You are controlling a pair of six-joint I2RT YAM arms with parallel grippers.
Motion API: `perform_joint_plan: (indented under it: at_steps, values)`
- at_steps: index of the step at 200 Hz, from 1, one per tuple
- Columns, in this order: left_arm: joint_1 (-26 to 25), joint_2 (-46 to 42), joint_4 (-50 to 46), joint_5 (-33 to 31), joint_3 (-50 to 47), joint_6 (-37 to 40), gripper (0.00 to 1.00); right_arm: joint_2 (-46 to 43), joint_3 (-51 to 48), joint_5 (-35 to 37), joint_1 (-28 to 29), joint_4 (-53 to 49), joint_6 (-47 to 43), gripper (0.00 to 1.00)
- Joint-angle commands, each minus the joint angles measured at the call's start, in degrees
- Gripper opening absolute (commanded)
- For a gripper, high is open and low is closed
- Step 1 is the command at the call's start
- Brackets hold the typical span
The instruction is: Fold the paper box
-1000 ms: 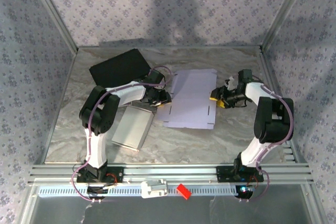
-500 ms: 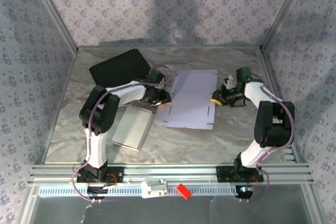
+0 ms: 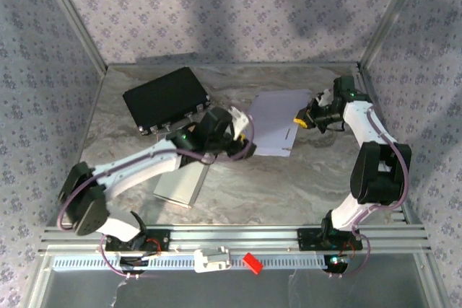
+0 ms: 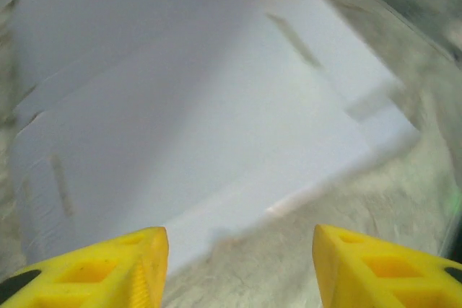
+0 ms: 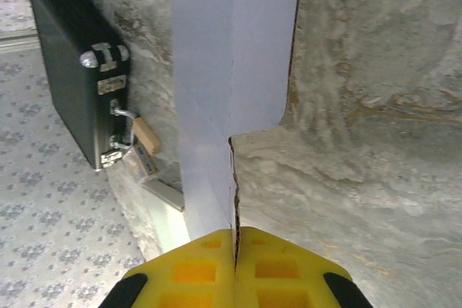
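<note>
Barely begun: box (image 3: 278, 124) is mostly flat, one edge lifted off the counter (image 3: 317, 178); right jaws pinch its edge, left jaws spread nearby; no folds made yet.

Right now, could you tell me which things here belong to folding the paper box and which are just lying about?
For the job: paper box; right gripper, shut on its edge; left gripper, open over it.
Lying about: black case; grey metal tray; small red block.

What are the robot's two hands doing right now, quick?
Left gripper: open, holding nothing.
Right gripper: shut on the edge of the paper box.
</note>
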Motion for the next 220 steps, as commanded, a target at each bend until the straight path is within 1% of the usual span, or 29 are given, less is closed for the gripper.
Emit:
perform_joint_plan:
  at_steps: [1,20,44,68,79,96,117,123,131,149,160,170,174,179,182,188,189,192,198,209,220]
  values:
    - [0.3,-0.1,0.8,-5.5,-4.5,18.3,0.57,1.8,2.5,-3.1,-0.5,-5.2,2.0,0.04]
    - [-0.3,1.5,-0.7,-6.3,-4.3,24.0,0.58,2.5,3.5,-3.8,-0.8,-6.0,2.1,0.04]
    - [-1.7,5.3,-0.9,-9.4,-3.4,29.6,0.60,3.2,4.5,-5.1,-1.2,-6.6,2.7,0.04]
    - [-2.3,9.6,2.2,-16.1,-3.1,32.8,0.61,3.5,5.5,-5.5,-1.3,-7.6,2.7,0.04]
    - [-2.3,11.5,4.2,-21.0,-2.4,33.2,0.61,3.6,5.5,-6.1,-1.5,-7.7,2.8,0.04]
    - [-1.9,13.1,6.8,-26.6,-1.3,33.9,0.61,3.8,5.7,-5.9,-1.5,-8.9,2.1,0.04]
    - [-1.8,13.4,7.9,-28.1,-0.2,33.9,0.61,4.1,5.3,-6.2,-1.7,-9.2,1.7,0.04]
    - [-1.7,13.4,8.2,-28.7,0.0,33.8,0.65,4.2,5.1,-6.3,-1.6,-9.4,1.6,0.04]
    - [-1.8,13.3,8.8,-29.4,-0.1,33.5,0.66,4.3,5.1,-6.3,-1.7,-9.5,1.6,0.04]
    - [-1.7,13.3,8.5,-27.7,-0.2,33.6,0.66,4.4,4.9,-6.7,-1.7,-9.0,2.0,0.04]
    - [-1.8,13.5,8.2,-28.2,0.0,33.7,0.66,4.6,5.0,-6.9,-1.8,-9.0,2.0,0.04]
    - [-1.7,13.3,8.2,-28.5,0.0,33.8,0.62,5.0,5.5,-6.7,-1.9,-9.8,1.6,0.04]
    - [-1.7,13.2,7.9,-28.5,0.2,33.9,0.58,5.1,5.7,-6.6,-1.9,-10.1,1.4,0.04]
    - [-1.7,13.1,7.2,-28.2,0.6,33.9,0.50,5.1,5.8,-6.6,-2.0,-10.2,1.3,0.04]
    - [-1.6,13.0,6.5,-27.8,0.9,33.9,0.43,5.2,5.8,-6.6,-2.0,-10.2,1.3,0.05]
    - [-1.6,13.0,5.0,-26.9,1.9,34.0,0.23,5.3,5.8,-6.6,-2.2,-10.2,1.4,0.06]
    - [-1.6,13.0,4.8,-26.8,1.9,34.0,0.22,5.3,5.8,-6.6,-2.2,-10.2,1.5,0.06]
    - [-1.6,13.0,4.1,-26.6,2.4,34.0,0.12,5.2,5.9,-6.6,-2.3,-10.1,1.5,0.08]
    - [-1.6,13.0,2.8,-25.9,3.2,34.0,0.01,5.1,5.9,-6.6,-2.4,-9.8,1.8,0.13]
    - [-1.6,12.7,0.4,-24.0,4.4,33.8,0.00,4.2,6.3,-5.9,-2.6,-9.2,2.5,0.30]
    - [-1.3,12.2,-2.6,-23.0,6.5,31.7,0.00,1.3,6.5,-2.3,-3.1,-7.6,3.7,0.45]
